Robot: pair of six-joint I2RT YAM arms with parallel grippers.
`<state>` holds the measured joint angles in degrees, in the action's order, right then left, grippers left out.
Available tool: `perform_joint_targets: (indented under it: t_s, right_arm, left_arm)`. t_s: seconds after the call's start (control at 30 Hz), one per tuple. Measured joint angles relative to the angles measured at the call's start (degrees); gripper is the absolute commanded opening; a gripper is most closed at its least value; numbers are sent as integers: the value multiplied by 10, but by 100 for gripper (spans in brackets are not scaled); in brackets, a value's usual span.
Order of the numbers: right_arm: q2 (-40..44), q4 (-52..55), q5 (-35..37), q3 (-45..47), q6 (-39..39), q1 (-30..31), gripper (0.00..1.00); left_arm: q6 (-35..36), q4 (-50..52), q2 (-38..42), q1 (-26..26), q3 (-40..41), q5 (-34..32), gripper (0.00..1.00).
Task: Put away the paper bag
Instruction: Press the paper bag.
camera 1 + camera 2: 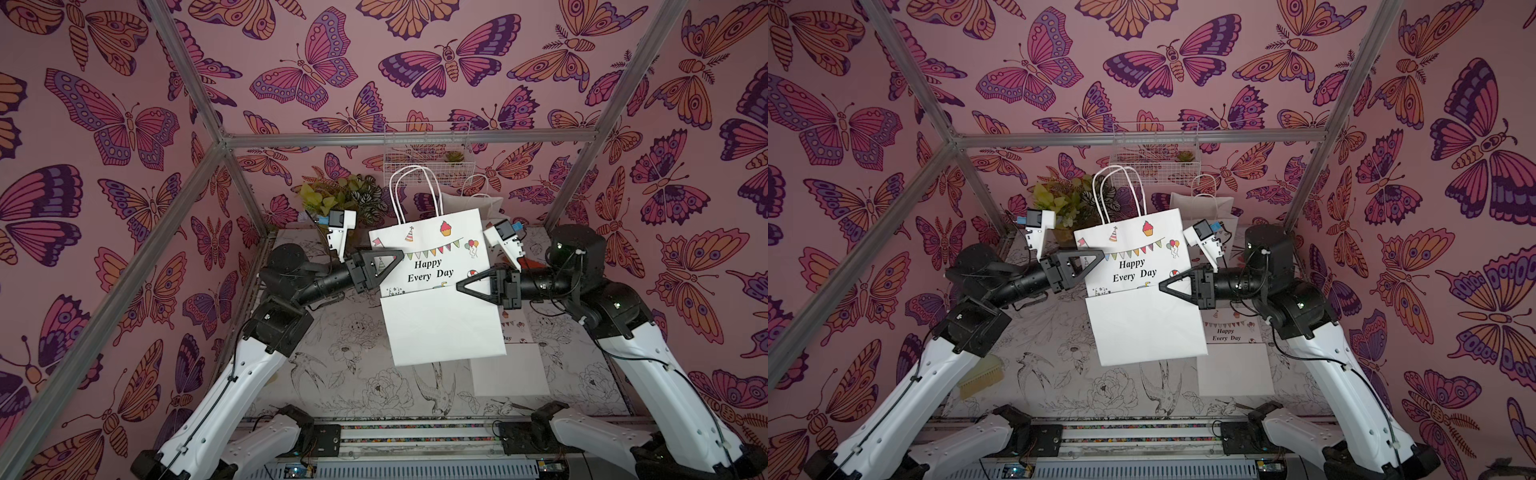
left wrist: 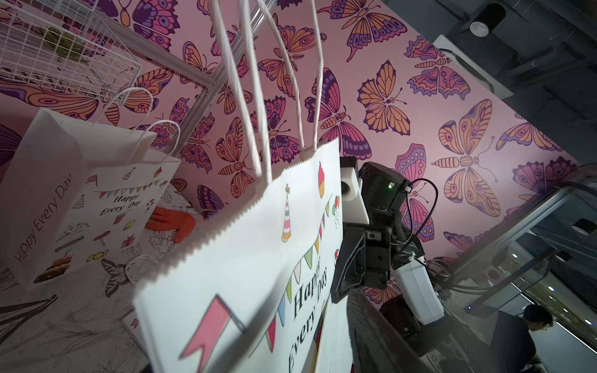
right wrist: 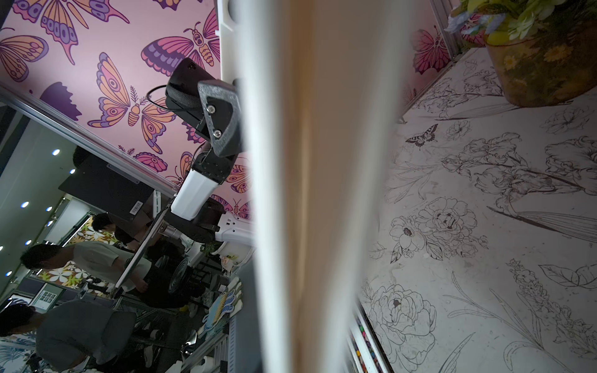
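A white paper bag (image 1: pixel 440 324) printed "Happy Every Day" hangs flat in the air above the table in both top views, its bottom flap folded up and its handles pointing at the back wall. My right gripper (image 1: pixel 463 286) is shut on the bag's right edge; in the right wrist view the bag (image 3: pixel 307 193) fills the middle as a blurred white band. My left gripper (image 1: pixel 395 259) reaches over the bag's left edge. In the left wrist view one of its fingers (image 2: pixel 371 323) stands off to the side of the bag (image 2: pixel 242 274), so its jaws are open around that edge.
A second printed bag (image 2: pixel 80 193) stands at the back, and a folded one (image 1: pixel 1229 365) lies flat on the table to the right. A potted plant (image 1: pixel 340 195) sits back left, below a wire basket (image 1: pixel 428 149) on the wall. A brush (image 1: pixel 980 374) lies front left.
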<state>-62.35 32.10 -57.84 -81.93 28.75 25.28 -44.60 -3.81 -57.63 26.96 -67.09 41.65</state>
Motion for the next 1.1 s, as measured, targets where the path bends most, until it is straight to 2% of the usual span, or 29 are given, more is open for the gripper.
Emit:
perform_joint_targets:
  t_s: [0.2, 0.6, 0.73, 0.9, 1.03, 1.1]
  right_arm:
    - [-1, -32, 3, 0, 24, 0, 0]
    - [-1, -53, 16, 1, 42, -2, 0]
    - [3, -54, 22, 6, 43, -5, 0]
    - [4, -54, 26, 8, 45, -5, 0]
    - [6, -58, 28, 9, 47, -5, 0]
    - [6, -61, 27, 10, 50, -5, 0]
  left_arm:
    - [-8, 0, 46, 0, 34, 21, 40]
    - [-11, 0, 47, 13, 37, 51, 42]
    - [-11, 0, 46, 25, 45, 55, 39]
    - [-13, 1, 46, 28, 58, 55, 27]
    - [-14, 4, 45, 29, 58, 55, 11]
    - [-10, 6, 44, 30, 58, 53, 0]
